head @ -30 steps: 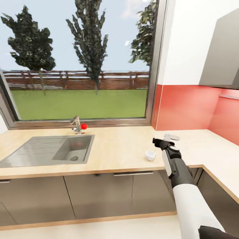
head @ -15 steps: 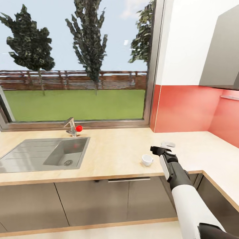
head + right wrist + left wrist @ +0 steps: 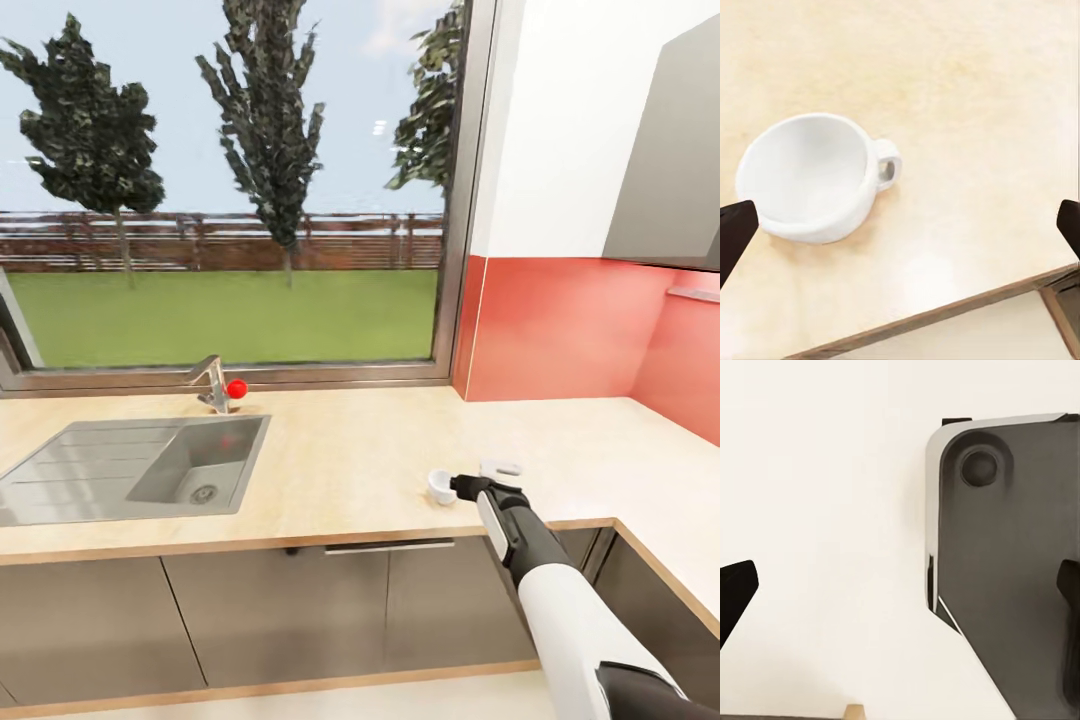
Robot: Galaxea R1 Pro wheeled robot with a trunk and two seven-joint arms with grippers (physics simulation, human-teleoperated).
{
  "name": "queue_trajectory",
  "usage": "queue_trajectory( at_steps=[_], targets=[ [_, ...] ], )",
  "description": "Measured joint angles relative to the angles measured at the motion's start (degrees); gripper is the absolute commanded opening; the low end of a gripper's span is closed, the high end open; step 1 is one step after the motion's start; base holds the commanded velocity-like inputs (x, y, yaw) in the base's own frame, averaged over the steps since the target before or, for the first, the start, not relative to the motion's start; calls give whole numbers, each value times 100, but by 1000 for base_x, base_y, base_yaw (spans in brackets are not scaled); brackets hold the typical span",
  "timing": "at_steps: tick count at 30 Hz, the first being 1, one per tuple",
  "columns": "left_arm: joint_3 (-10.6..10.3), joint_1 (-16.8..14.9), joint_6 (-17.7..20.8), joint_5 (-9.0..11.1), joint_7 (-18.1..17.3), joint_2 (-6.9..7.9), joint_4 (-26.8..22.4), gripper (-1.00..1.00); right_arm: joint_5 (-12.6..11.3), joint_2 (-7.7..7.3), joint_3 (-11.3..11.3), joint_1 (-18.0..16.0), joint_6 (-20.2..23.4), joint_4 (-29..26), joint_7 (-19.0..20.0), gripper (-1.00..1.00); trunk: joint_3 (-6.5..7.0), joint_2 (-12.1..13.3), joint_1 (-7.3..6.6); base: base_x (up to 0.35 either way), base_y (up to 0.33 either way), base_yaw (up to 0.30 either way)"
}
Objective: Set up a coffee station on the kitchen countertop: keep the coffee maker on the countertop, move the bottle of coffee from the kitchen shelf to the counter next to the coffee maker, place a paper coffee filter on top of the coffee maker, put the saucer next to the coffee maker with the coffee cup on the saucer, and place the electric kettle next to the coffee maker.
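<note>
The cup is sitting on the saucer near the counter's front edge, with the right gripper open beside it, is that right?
Not quite. The cup sits directly on the counter, not on the saucer. The right wrist view shows bare wood all round the cup. The right gripper is indeed open beside it.

You're facing the kitchen countertop. The sink is set into it on the left, with the tap at its far edge, below the window. The coffee cup stands upright near the counter's front edge, right of centre, well apart from the sink. The saucer isn't in view. The right gripper sits just right of the cup. In the right wrist view, the cup lies between the fingertips, which stand wide apart. A wall cabinet hangs at far right.
</note>
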Motion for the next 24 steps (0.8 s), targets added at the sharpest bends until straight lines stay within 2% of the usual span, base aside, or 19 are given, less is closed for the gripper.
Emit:
queue_trajectory(
  at_steps=[24],
  targets=[
    [0,4,2,0,0,-1,7,100,7,-13,6,-2,-9,127,-9,100,0,0,0,125,0,0]
  ],
)
